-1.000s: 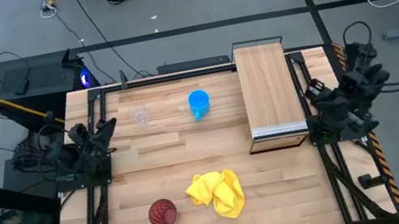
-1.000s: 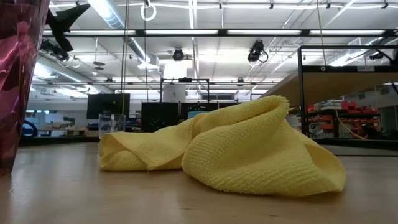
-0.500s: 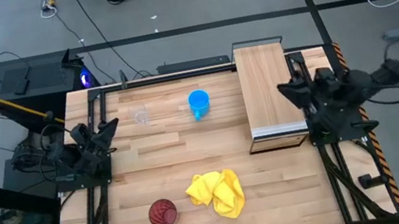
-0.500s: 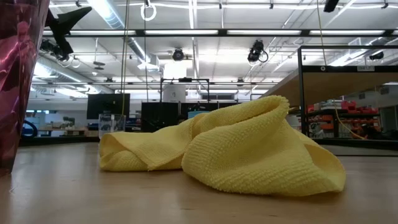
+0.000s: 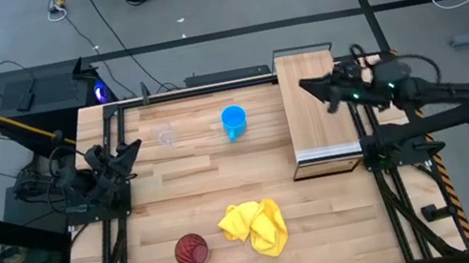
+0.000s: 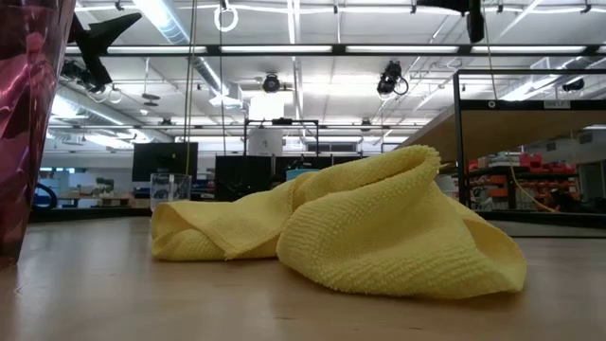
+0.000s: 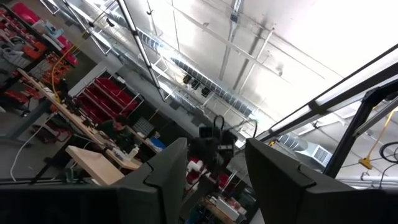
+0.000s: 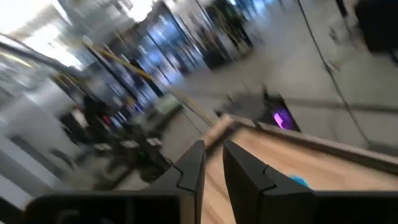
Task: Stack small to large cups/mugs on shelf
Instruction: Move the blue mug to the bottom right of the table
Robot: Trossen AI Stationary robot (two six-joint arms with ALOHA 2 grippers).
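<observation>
The blue mug (image 5: 234, 120) and the small clear cup (image 5: 166, 136) stand on the tabletop toward the far edge. The dark red tumbler (image 5: 191, 250) stands near the front edge and fills the left side of the low view (image 6: 28, 123). The light-wood shelf (image 5: 317, 107) stands at the table's right. My right gripper (image 5: 307, 88) is over the shelf's far part, pointing toward the mug, with a narrow gap between its fingers and nothing in it. My left gripper (image 5: 127, 150) waits at the table's left edge, open and empty.
A crumpled yellow cloth (image 5: 254, 227) lies near the front edge, right of the tumbler, and fills the middle of the low view (image 6: 360, 227). Black frame posts stand along both table sides. Bare wood lies between the cups and the cloth.
My right gripper has left its place at the table's right edge and swung down and toward the table's left and far edge, stretching out over the shelf toward the blue mug. The cups, cloth and left arm have kept still.
</observation>
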